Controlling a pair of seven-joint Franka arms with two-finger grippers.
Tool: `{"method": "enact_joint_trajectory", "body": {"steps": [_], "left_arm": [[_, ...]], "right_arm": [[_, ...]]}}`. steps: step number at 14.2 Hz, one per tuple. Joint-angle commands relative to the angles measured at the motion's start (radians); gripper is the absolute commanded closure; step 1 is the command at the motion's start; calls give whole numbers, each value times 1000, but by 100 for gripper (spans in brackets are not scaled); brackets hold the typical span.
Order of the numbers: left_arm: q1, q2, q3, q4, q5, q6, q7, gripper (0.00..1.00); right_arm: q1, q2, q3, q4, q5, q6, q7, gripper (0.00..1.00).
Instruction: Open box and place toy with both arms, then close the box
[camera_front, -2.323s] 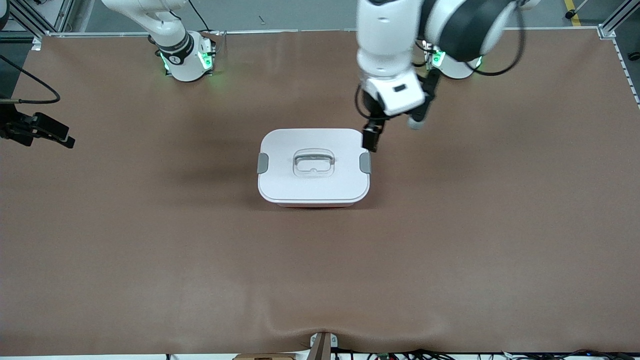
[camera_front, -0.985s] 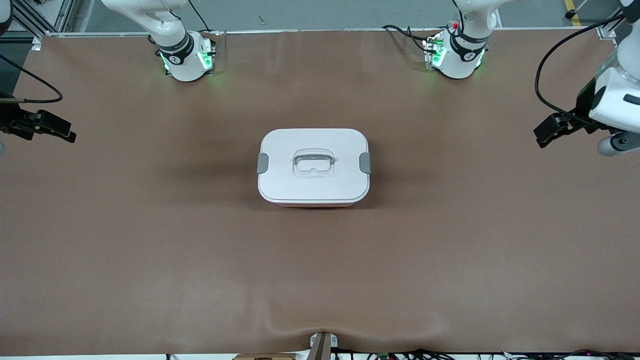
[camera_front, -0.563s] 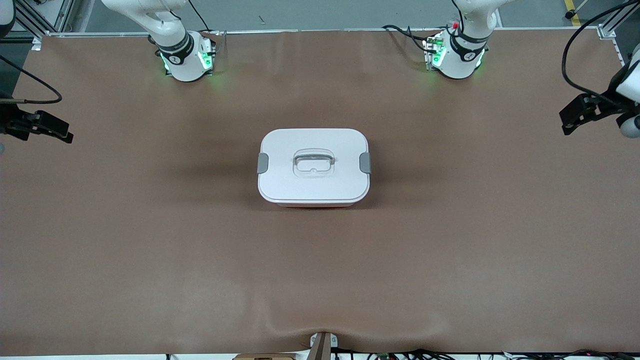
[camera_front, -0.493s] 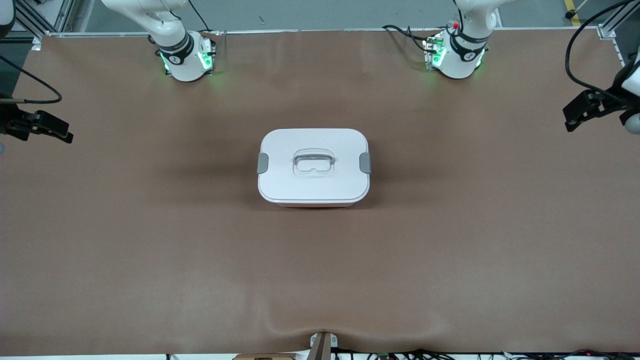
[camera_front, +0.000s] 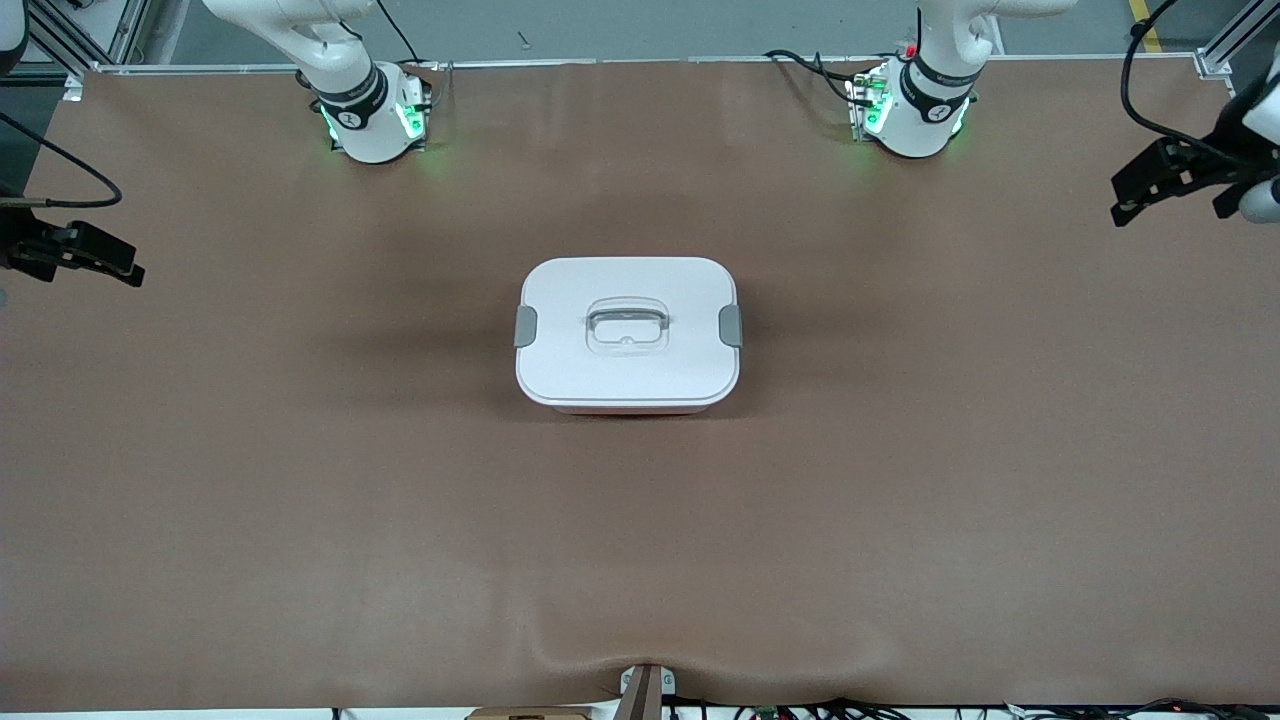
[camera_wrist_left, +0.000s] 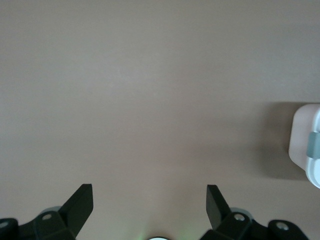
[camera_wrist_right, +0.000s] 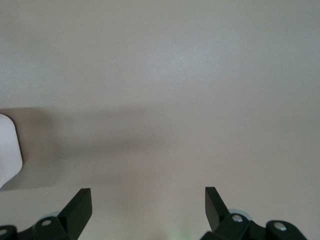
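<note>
The box (camera_front: 627, 335) sits shut at the middle of the bench (camera_front: 300, 500), about midway between the two arms' ends. Its white lid (camera_front: 560, 300) lies flat and square on the pale pink base, of which only a thin strip shows along the edge nearest the front camera. Both grey clips (camera_front: 525, 326) look folded down against the lid's short sides, one toward each arm's end, and the clear handle (camera_front: 626, 325) lies at the lid's centre. The toy shows in no view; whether it is inside the shut box cannot be told.

Judging from this, the task looks either finished or not begun: a closed, clipped box with both arms drawn well clear fits the end state, with the toy presumably inside, but the pictures alone do not settle it. If the toy is inside, nothing is left to do.

The left end effector (camera_front: 1140, 190) hangs over the bench's edge at the left arm's end, well apart from the box, its fingers spread wide and empty; its wrist view shows bare bench with one clipped end of the box at the edge. The right end effector (camera_front: 95, 262) hangs over the right arm's end of the bench, likewise wide open and holding nothing, with just a corner of the lid in its wrist view.
</note>
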Motion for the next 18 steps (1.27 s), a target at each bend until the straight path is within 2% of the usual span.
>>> {"method": "enact_joint_trajectory", "body": {"steps": [1, 4, 7, 9, 14, 18], "left_arm": [[-15, -48, 5, -37, -21, -3, -13, 0], [28, -46, -58, -42, -23, -9, -12, 0], [30, -60, -67, -86, -26, -7, -4, 0], [45, -58, -100, -94, -29, -1, 0, 0], [53, -28, -89, -62, -24, 22, 13, 0], [51, -15, -49, -42, -29, 20, 36, 0]], "right_arm": [[-9, 1, 2, 6, -6, -1, -12, 0], [-8, 1, 0, 6, -6, -1, -12, 0], [-9, 1, 0, 7, -4, 1, -11, 0], [-9, 1, 0, 7, -6, 2, -11, 0], [-6, 1, 0, 9, -4, 4, -9, 0], [-5, 1, 0, 12, -4, 2, -5, 0]]}}
